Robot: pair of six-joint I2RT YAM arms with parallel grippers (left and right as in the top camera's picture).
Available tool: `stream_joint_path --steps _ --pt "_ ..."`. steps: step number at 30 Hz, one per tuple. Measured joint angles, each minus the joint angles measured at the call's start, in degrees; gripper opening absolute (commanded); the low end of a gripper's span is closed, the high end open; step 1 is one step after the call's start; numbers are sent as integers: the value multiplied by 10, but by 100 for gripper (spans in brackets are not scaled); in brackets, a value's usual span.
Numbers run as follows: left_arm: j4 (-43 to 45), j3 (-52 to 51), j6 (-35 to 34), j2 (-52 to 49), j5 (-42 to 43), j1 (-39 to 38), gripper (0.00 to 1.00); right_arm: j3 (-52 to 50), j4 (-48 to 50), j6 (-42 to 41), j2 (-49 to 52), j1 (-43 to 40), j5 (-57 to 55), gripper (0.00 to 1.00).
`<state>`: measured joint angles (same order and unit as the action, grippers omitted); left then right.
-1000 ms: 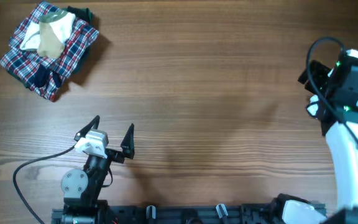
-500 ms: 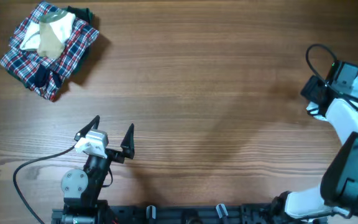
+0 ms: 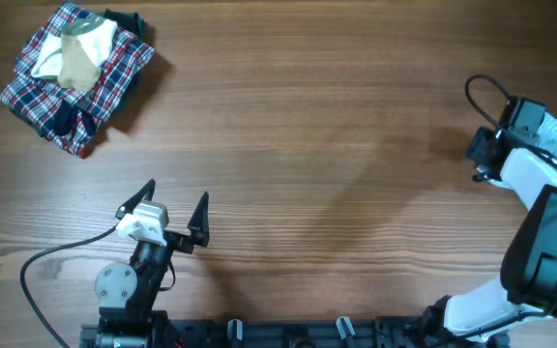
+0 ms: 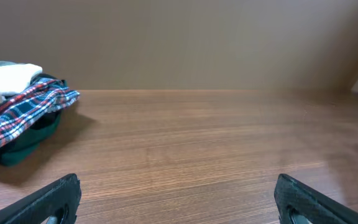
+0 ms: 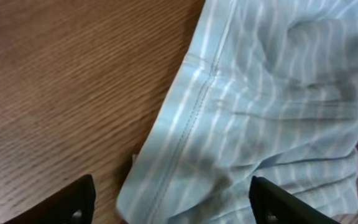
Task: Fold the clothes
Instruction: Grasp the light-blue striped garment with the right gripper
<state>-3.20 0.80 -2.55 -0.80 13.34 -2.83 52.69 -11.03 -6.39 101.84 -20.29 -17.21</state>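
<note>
Right gripper [image 5: 179, 202] hovers with jaws apart, holding nothing, at the right edge of the counter [image 3: 307, 145]. The crumpled pale striped garment [image 5: 272, 93] lies there just ahead of and beneath it, its stitched hem slanting away. Left gripper [image 3: 177, 190], also open, sits well apart near the front edge, so the right arm is nearer.
</note>
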Motion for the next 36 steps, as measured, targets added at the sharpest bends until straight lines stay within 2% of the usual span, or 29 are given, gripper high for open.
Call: stream_joint_path --steps 3,7,16,18,22,27,31,36 --pt "0 0 0 0 0 0 100 0 2 1 19 0 -2 82" --pt "0 0 0 0 0 0 100 4 6 1 23 2 -15 79" --pt "0 0 0 0 0 0 100 4 5 6 30 4 -24 22" --pt "0 0 0 0 0 0 100 4 4 1 30 4 -26 16" --pt "0 0 0 0 0 0 100 6 -2 3 30 4 -28 12" --pt "0 0 0 0 0 0 100 50 -69 3 30 4 -28 6" --pt "0 0 0 0 0 0 100 95 -107 -2 18 4 -26 6" --pt "0 0 0 0 0 0 100 127 -139 -8 -46 4 -7 7"
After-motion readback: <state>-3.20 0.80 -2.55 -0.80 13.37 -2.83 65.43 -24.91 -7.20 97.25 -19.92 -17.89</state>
